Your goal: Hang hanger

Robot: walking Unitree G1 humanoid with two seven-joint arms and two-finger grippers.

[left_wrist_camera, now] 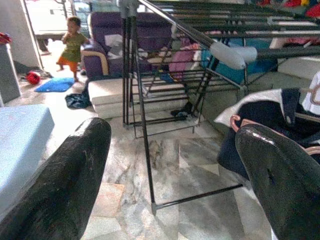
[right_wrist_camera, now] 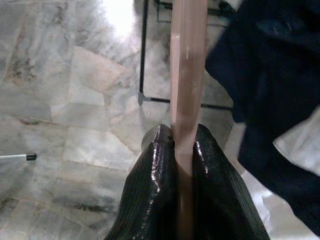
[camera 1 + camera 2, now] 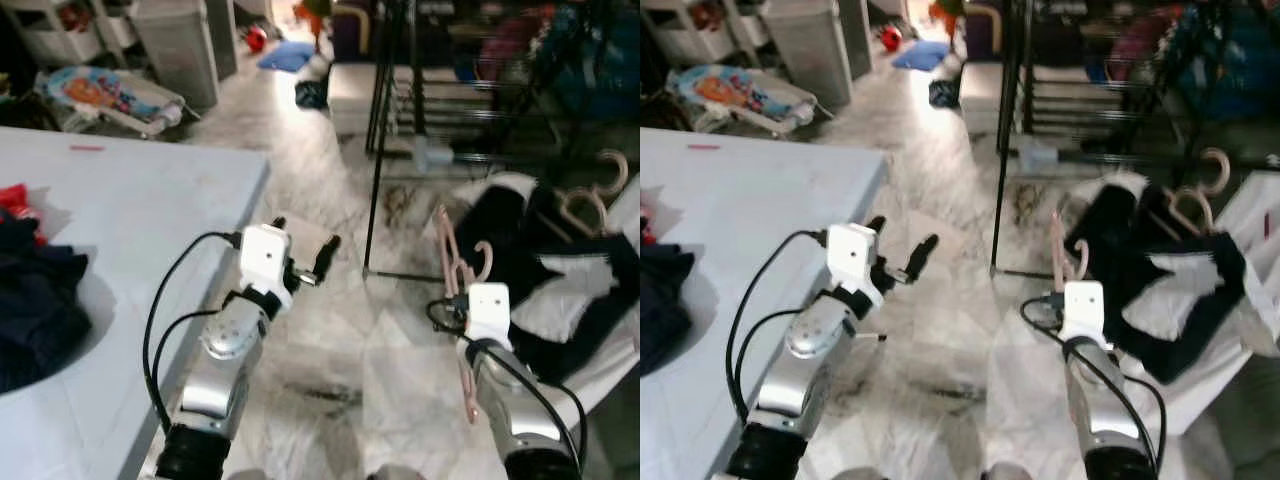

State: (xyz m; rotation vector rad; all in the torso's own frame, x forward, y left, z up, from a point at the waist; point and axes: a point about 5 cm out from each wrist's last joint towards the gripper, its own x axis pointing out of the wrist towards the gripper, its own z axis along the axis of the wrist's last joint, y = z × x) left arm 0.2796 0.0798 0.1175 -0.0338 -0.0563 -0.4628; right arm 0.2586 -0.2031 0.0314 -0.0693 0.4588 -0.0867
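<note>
At 4 o'clock in the head view, right gripper (image 2: pixel 184 150) is clamped on the pale pink plastic hanger (image 3: pixel 455 262); both fingers (image 2: pixel 157 165) pinch its flat bar, the hook end pointing up toward the rack. Left gripper (image 3: pixel 303 258) hangs over the marble floor (image 3: pixel 330 330) at 7 o'clock, spread wide, holding nothing.

Target is the black metal drying rack (image 1: pixel 145 125) at 12–1 o'clock, its rails well above the hanger now.

My read for the step: lift the hanger high, keep the hook level with a bare rail (image 1: pixel 190 30), come over the rail from the near side, lower until the hook seats, then release. The grip is on a thin bar, so the hanger may swing; move slowly.

White laundry basket (image 3: pixel 1255 215) at 3 o'clock holds dark navy and white clothes (image 3: pixel 560 280) plus pale pink plastic hangers (image 3: pixel 600 190). Grey table (image 3: pixel 130 220) at 9 o'clock carries a dark clothes pile (image 3: pixel 35 300).
</note>
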